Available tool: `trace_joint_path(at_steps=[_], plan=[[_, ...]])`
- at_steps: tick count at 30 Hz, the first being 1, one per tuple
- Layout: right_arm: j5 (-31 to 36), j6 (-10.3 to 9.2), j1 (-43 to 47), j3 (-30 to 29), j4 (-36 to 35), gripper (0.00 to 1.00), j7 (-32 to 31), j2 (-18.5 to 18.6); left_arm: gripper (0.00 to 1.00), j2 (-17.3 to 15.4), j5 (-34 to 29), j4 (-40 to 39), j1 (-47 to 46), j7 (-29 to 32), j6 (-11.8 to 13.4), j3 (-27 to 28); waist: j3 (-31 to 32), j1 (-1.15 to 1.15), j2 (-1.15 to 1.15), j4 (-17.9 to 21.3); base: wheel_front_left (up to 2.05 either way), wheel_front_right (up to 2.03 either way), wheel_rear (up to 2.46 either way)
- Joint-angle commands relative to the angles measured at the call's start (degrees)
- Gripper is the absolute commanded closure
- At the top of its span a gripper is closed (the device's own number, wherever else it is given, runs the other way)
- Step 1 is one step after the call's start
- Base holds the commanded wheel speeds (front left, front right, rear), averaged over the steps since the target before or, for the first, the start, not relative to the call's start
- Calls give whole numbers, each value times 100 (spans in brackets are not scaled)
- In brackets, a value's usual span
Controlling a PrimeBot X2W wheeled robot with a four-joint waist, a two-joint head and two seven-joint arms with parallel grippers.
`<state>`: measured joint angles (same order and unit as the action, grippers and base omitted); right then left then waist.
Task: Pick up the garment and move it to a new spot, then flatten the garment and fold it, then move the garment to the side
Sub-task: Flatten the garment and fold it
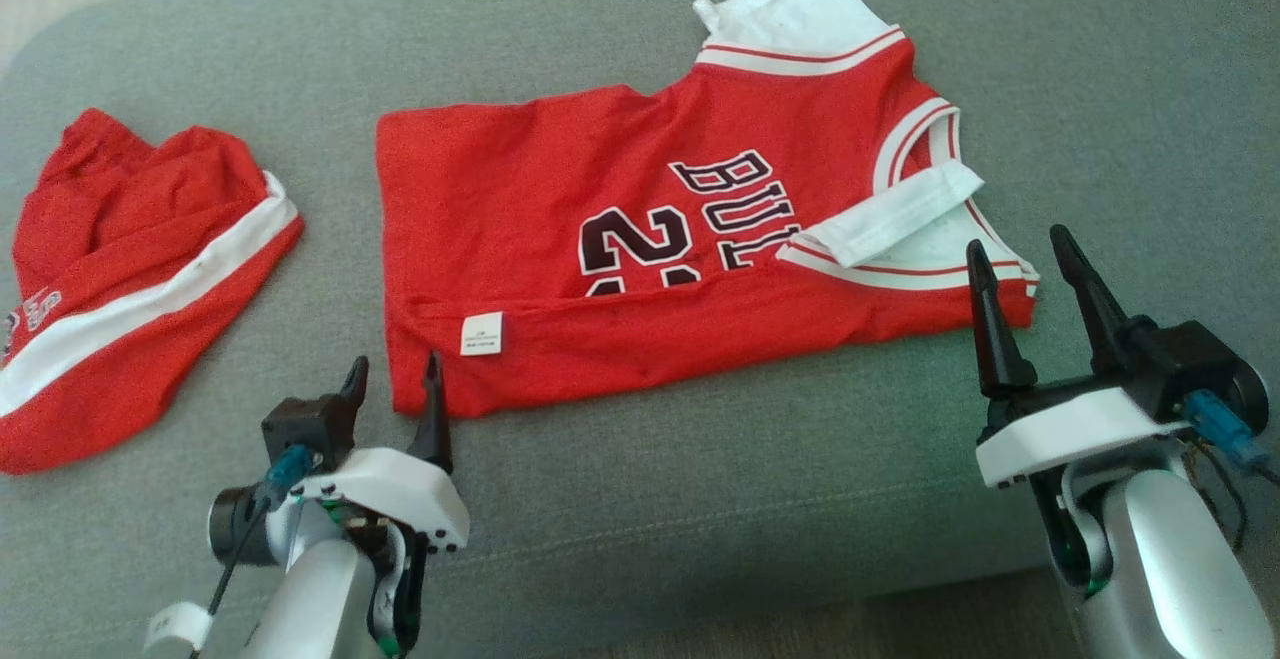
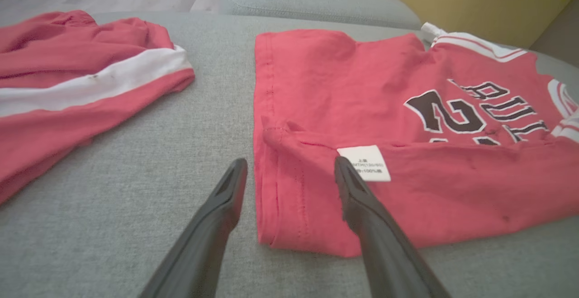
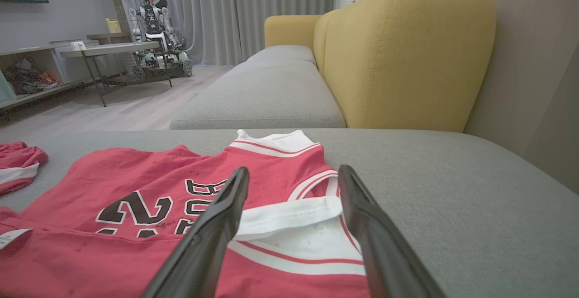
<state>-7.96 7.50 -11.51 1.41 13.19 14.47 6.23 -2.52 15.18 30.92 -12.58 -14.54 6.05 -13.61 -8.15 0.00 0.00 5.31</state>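
The garment (image 1: 640, 239) is a red basketball jersey with white trim and black lettering, lying flat on the grey cushion with its near long edge folded over and a white label showing. My left gripper (image 1: 395, 379) is open just above the jersey's near left corner (image 2: 294, 207), its fingers straddling the hem. At the collar end, my right gripper (image 1: 1020, 274) is open over the white sleeve and neckline (image 3: 294, 225). Nothing sits between either pair of fingers.
A second red piece with a white stripe (image 1: 130, 279) lies crumpled at the cushion's left end. The grey cushion (image 1: 700, 499) has bare fabric in front and to the right. A yellow sofa back (image 3: 407, 54) rises beyond.
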Motion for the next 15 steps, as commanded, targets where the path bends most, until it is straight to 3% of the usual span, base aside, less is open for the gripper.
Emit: trace_joint_path(at_steps=[1,9,15], plan=[[51,-1,-128,114,-231,0,52,-11,0,-36,-71,27,-278,-46,63,238,-57,0,0,56,0,0,0],[44,-1,-177,152,-359,0,52,-12,0,-36,-247,1047,-674,-46,256,389,-187,0,0,176,0,0,0],[49,-1,-194,130,-407,0,52,-17,0,-36,-298,1668,-952,-46,148,417,-258,0,0,235,0,0,0]])
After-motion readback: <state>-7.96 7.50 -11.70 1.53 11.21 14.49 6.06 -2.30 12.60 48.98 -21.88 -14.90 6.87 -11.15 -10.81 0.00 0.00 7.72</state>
